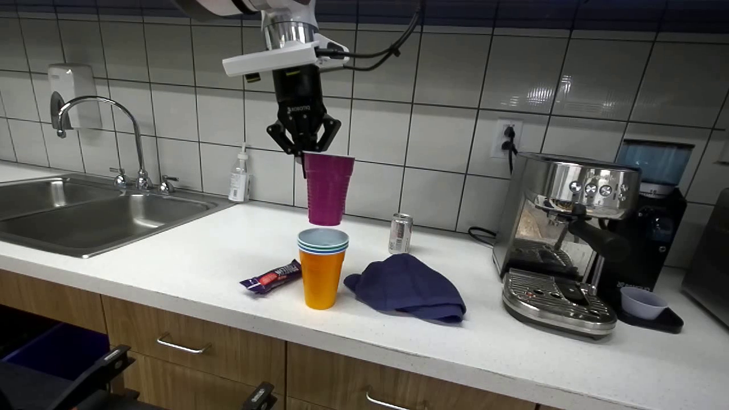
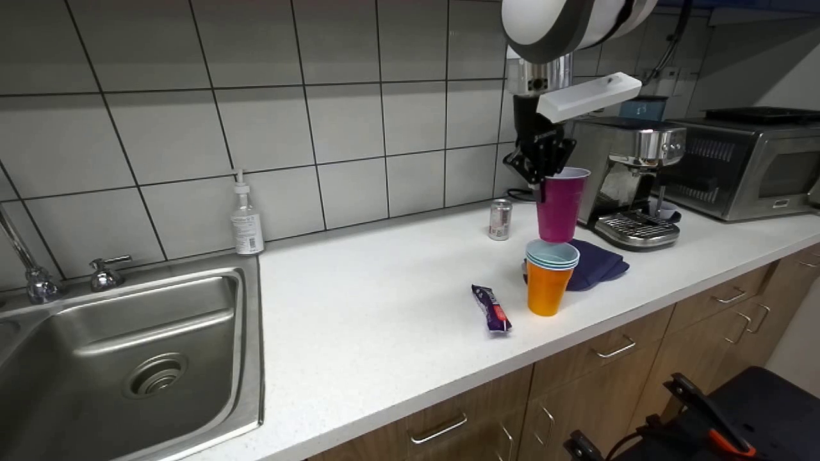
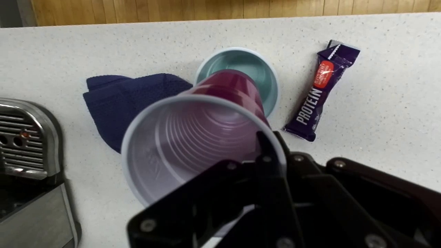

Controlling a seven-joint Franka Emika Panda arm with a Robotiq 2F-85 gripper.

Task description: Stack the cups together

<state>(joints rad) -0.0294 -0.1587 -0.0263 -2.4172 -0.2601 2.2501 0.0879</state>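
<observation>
While aloft, purple cup point(image 1: 328, 191) mouth up, axis near vertical, gripper point(image 1: 304, 165) tight on rim

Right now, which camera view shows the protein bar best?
The wrist view: the protein bar appears whole and large there, with PROTEIN readable. Both exterior views show it too, but smaller, from a shallower angle and harder to read.

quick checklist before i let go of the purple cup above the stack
1. Grip: tool closed on the purple cup at its rim: ok
2. Grip firmness: cannot tell
3. Alignment: purple cup roughly over the stack in both exterior views: ok
4. Support: orange cup, outermost in the stack, upright on the counter: ok
5. Seating: purple cup nested in the stack: not ok, it hangs above, not yet inside
6. Surroundings: protein bar apart from the stack: ok
</observation>
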